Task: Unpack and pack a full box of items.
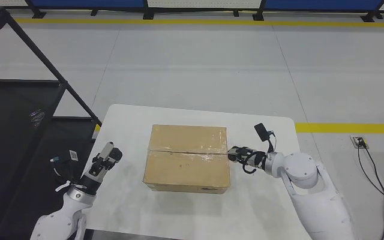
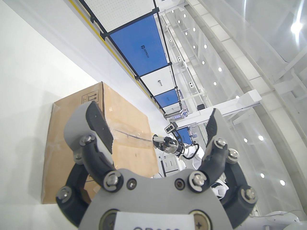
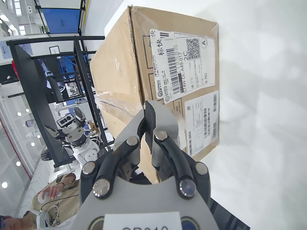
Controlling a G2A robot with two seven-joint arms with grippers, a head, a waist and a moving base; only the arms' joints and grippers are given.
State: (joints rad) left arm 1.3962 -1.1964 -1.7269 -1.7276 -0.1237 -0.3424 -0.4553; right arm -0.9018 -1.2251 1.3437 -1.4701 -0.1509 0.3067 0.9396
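On the left part of the white desk [image 1: 129, 123], the left gripper [image 1: 111, 152] stood apart from the cardboard box [image 1: 187, 165]. Its fingers [image 2: 98, 120] were spread wide and held nothing. At the middle of the desk sat the box, closed, with clear tape [image 1: 204, 154] along the seam of its top flaps. At the right end of the box, the right gripper [image 1: 233, 155] was pressed together. Its tip was at the upper edge by the seam, above the shipping labels [image 3: 184, 60].

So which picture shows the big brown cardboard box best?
The top view: the big brown cardboard box lies whole there, taped lid up. The left wrist view catches one end and the lid, the right wrist view its labelled side.
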